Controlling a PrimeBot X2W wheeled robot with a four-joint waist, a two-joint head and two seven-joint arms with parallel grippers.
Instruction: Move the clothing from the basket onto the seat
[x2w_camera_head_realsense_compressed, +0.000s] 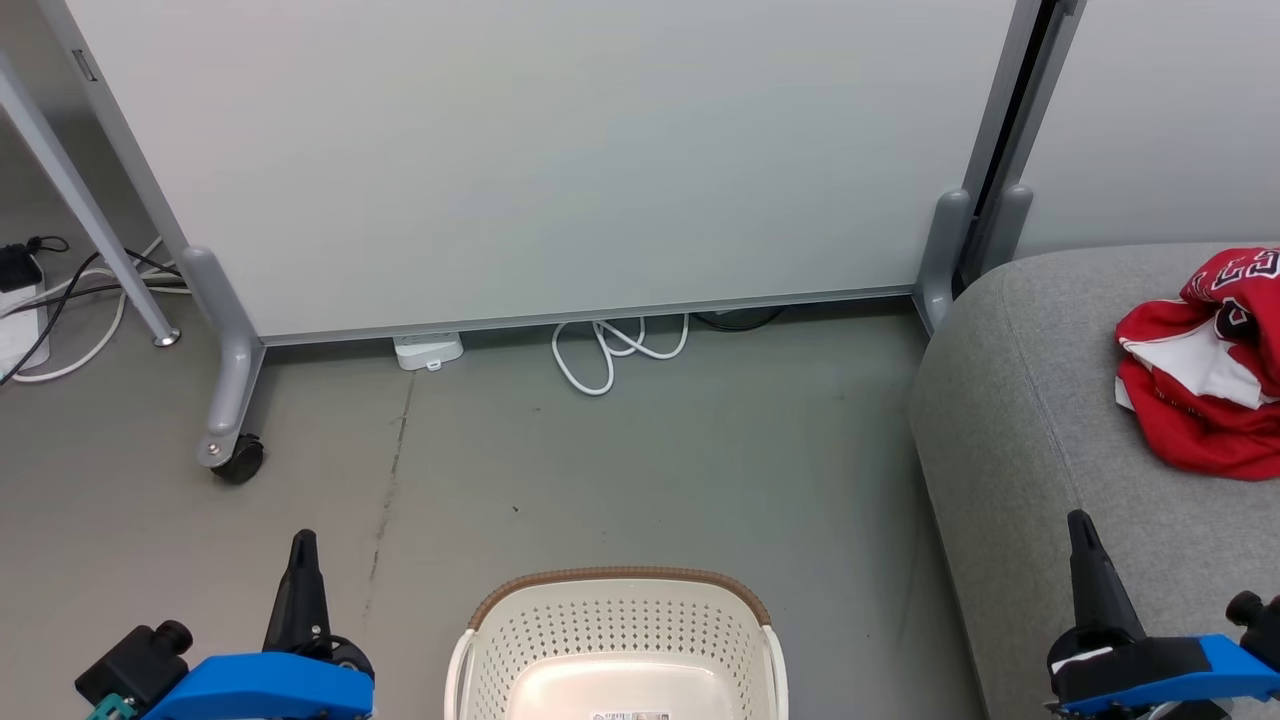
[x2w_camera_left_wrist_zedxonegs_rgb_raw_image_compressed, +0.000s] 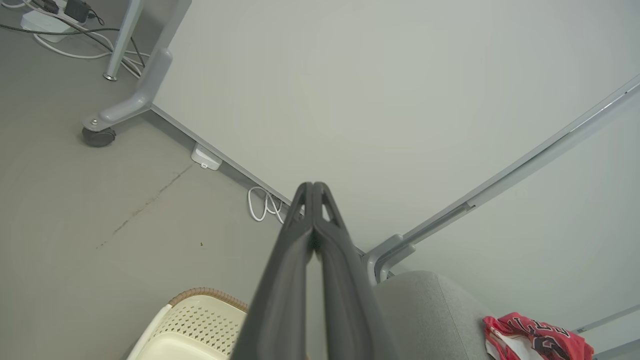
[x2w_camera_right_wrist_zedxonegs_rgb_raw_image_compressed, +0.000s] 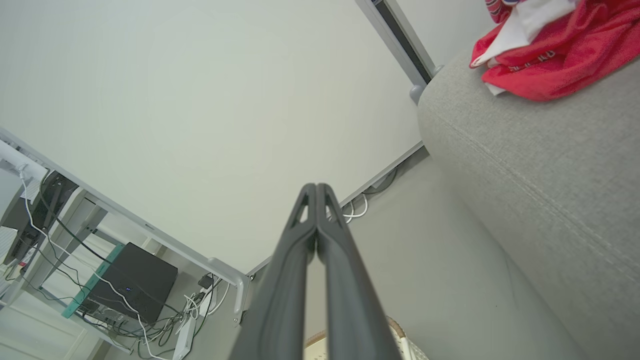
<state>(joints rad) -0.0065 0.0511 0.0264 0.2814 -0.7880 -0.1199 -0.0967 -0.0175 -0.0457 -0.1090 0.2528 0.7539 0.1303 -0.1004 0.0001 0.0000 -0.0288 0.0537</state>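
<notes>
Left gripper (x2w_camera_head_realsense_compressed: 302, 548): hanging near left, dark tapered fingers pressing together, empty.
Right gripper (x2w_camera_head_realsense_compressed: 1080, 528): hovering near right over the seat edge, fingers pinching together, empty.
Basket (x2w_camera_head_realsense_compressed: 620, 577): sitting near centre, perforated cream plastic, woven-look brown rim.
Seat (x2w_camera_head_realsense_compressed: 1020, 400): spreading right, grey woven fabric, rounded corner.
Clothing (x2w_camera_head_realsense_compressed: 1205, 410): lying crumpled on the seat, far right, soft red-white.

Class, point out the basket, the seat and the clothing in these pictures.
basket (x2w_camera_head_realsense_compressed: 620, 573): head view, brown woven rim.
seat (x2w_camera_head_realsense_compressed: 1020, 400): head view, bare grey cushion top.
clothing (x2w_camera_head_realsense_compressed: 1200, 445): head view, lower red fold.
</notes>
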